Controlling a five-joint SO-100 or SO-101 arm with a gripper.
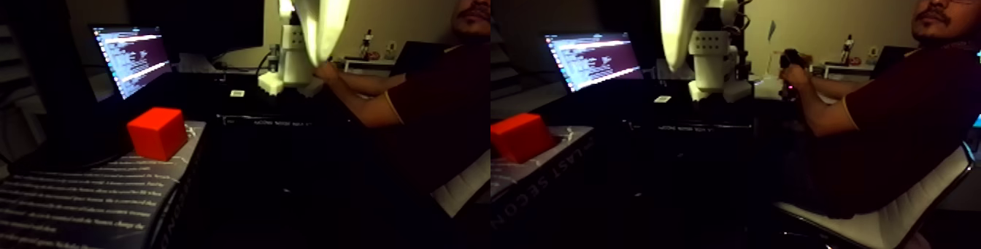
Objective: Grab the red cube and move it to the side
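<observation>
The small matte red-orange cube [156, 133] sat near the dark book's [87, 193] edge; your white hand [325, 18] hung up and to the right, its spread unreadable, so you risked nudging it off.

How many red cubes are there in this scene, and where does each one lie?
1. The picture holds two nearly equal views side by side, and both show the same red cube, resting on a book at the left. The dark table may hide others.

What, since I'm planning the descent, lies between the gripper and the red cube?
In the fixed view, only dim open space: the gripper hangs up and right of the red cube, which sits on a book. Darkness could hide small things.
</observation>
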